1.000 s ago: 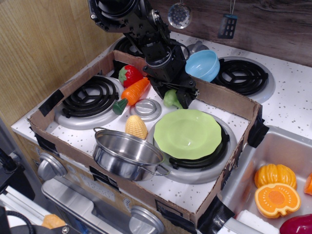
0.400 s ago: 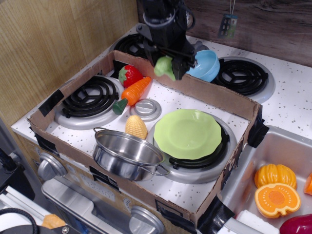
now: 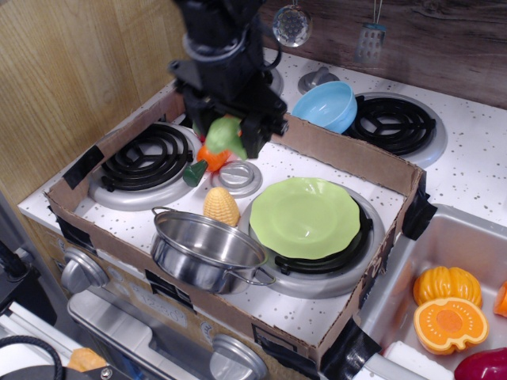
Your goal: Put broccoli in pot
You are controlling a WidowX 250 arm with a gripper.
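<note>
Light-green plastic shows between my jaws: my gripper [image 3: 228, 136] is clenched on the broccoli [image 3: 225, 135], holding it in the air above the carrot [image 3: 207, 157] and the small metal ring [image 3: 237, 176] on the speckled surface [image 3: 317, 170]. I carry it high, I judge, so that it passes over the clutter below rather than knocking it. The pot [image 3: 207, 250] stands at the near edge of the cardboard tray [image 3: 356, 158], mouth open upward, well apart from me, with the corn cob [image 3: 221, 206] just beside its far rim and the lime-green plate [image 3: 305, 216] to one side of it over a burner. The way there looks open if I keep my height: the corn lies on the line between me and the pot, and only the pot's rim and its thin wire handles stand up near the drop point. The tray's near wall runs just beyond the pot, so I should release over the centre, not past it. The blue bowl [image 3: 326, 105] sits outside the tray, out of my path.
</note>
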